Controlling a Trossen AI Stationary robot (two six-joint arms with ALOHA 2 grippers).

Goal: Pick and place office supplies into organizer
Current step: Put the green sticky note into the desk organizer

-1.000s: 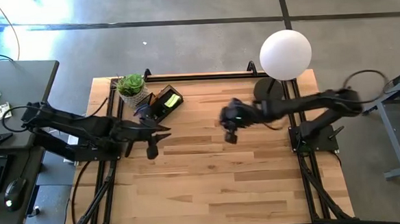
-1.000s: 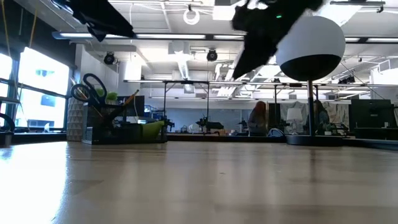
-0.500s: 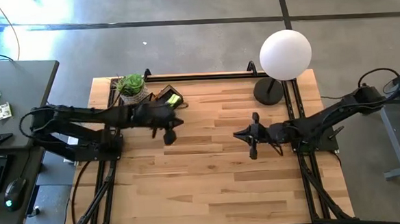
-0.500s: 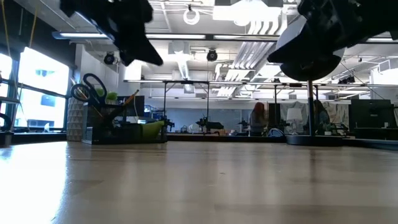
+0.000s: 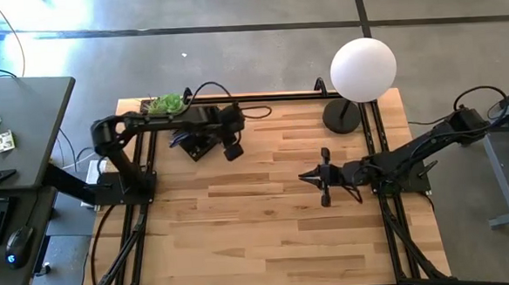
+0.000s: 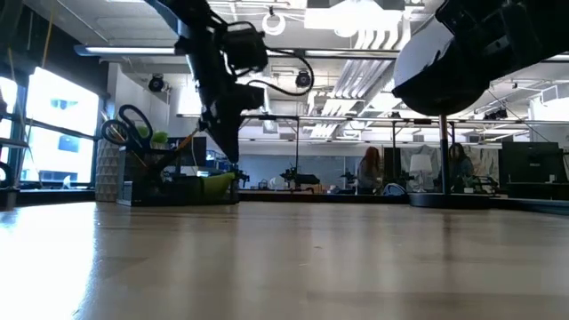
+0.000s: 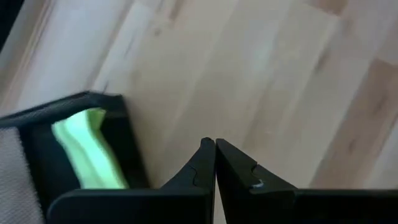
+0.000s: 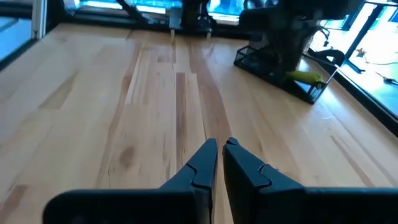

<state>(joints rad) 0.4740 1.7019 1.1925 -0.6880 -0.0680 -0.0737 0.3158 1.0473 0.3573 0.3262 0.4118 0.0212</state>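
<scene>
Organizer, the dark rectangular compartment box [image 5: 203, 133], sits at the far left corner of the pale wooden table [image 5: 267, 220] beside the small green potted plant [image 5: 166, 104], with the yellow-green sticky-note pad [image 7: 87, 149] and the blue-handled scissors [image 6: 132, 124] already inside it. Over the last second the left pincer [image 5: 232, 150] has come down and swung right and toward the back to hang just off the box's right side and has snapped its fingers together on nothing. The right pincer [image 5: 324, 184], also clenched and empty, has drawn back toward its own side, so with no loose supplies showing on the boards the sorting looks essentially done.
</scene>
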